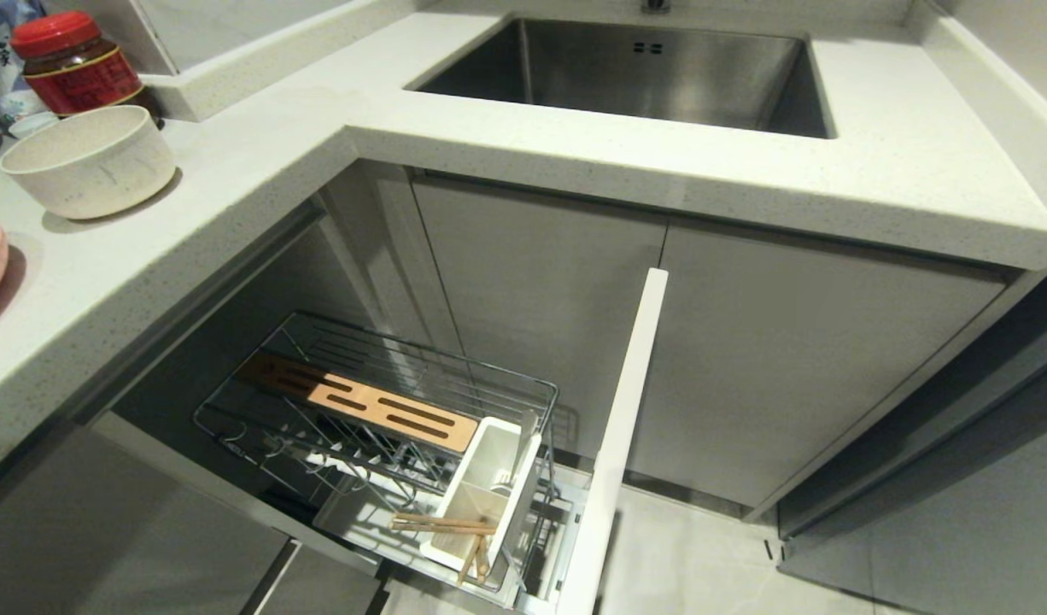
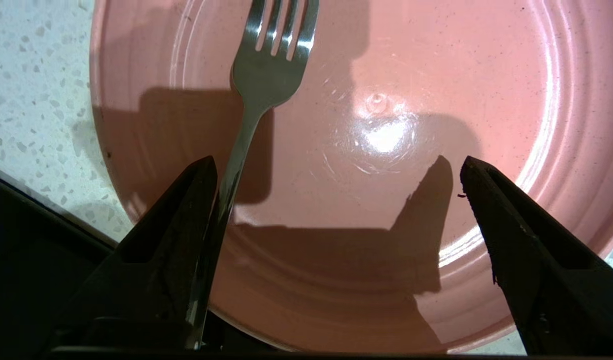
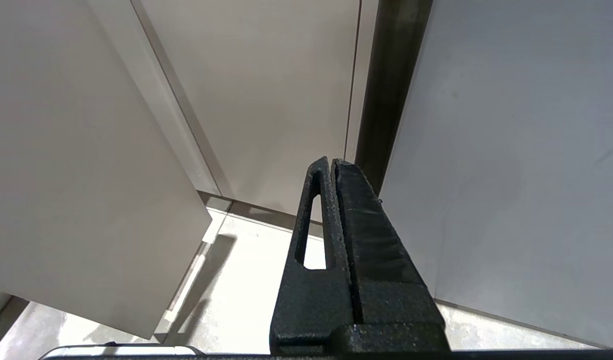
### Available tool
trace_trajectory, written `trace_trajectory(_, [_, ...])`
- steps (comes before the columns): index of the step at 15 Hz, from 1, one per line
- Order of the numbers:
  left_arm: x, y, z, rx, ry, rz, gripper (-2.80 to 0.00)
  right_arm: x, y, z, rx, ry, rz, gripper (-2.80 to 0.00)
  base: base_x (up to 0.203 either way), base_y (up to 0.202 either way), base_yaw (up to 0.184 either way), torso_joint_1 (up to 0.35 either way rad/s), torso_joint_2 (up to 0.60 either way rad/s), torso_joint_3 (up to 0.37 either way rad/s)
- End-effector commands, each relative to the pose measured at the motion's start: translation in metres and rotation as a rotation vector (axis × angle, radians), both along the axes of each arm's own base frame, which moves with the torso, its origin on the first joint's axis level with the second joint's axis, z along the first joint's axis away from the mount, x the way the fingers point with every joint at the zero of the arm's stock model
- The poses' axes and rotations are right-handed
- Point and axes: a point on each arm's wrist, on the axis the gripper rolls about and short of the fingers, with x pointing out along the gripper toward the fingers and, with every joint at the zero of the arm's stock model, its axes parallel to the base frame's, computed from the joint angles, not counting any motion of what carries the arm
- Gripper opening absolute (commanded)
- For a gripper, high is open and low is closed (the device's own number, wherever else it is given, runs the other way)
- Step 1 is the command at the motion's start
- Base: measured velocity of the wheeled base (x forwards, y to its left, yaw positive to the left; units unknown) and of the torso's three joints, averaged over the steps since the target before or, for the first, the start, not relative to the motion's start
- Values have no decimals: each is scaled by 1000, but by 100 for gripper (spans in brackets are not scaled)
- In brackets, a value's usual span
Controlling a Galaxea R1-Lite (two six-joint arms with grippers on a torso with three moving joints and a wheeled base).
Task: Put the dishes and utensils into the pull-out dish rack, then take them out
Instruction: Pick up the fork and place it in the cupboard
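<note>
Fork (image 2: 259, 90) is lying on the pink plate (image 2: 436, 75), tines pointing away from the left end effector (image 2: 336, 170), handle running back along the inside of one finger (image 2: 186, 210). That end effector is spread wide with nothing clamped; the fork handle sits right beside that finger, and I can't tell if it's touching. The other finger (image 2: 511, 225) hangs over the plate's right-hand rim.

So my read on progress: looks like the load half. The fork is out on the plate, and the plate and the off-white bowl (image 1: 88, 158) are both up on the tabletop (image 1: 233, 196), bowl at about 10 o'clock in the head view, plate poking in at 9 o'clock on the frame edge. What's left is those three; the chopsticks (image 1: 447, 525) are already in, lying across and down into the white utensil cup (image 1: 489, 504) at 6 o'clock in the pull-out dish rack (image 1: 387, 410). The wire slots look bare otherwise.

Room-wise: the plate sits close to the tabletop's front edge, with a dark drop right behind the end effector, so backing off should be easy. The rack is pulled fully out, its white front panel (image 1: 626, 410) standing at 5 o'clock, and the wire rim boxes the cup in. Reaching the cup probably has to happen from above.

Right end effector (image 3: 331, 167) is parked low by the cabinet doors, fingers pressed together, holding nothing.
</note>
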Motion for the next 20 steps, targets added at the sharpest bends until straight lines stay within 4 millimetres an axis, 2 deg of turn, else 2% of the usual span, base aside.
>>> trace_trajectory(1, [1, -3, 1, 10, 10, -10, 0, 2, 0, -7, 0, 26, 1, -280, 0, 0, 0, 0, 0, 0])
trace_trajectory(6, [6, -2, -3, 40, 42, -7, 0, 2, 0, -7, 0, 26, 0, -280, 0, 0, 0, 0, 0, 0])
trace_trajectory(7, [7, -1, -4, 44, 44, -4, -280, 2, 0, -7, 0, 26, 1, -280, 0, 0, 0, 0, 0, 0])
trace_trajectory(15, [7, -2, -4, 58, 52, 1, -280, 2, 0, -7, 0, 26, 1, -280, 0, 0, 0, 0, 0, 0])
trace_trajectory(20, [3, -13, 4, 84, 23, -16, -280, 2, 0, -7, 0, 26, 1, -280, 0, 0, 0, 0, 0, 0])
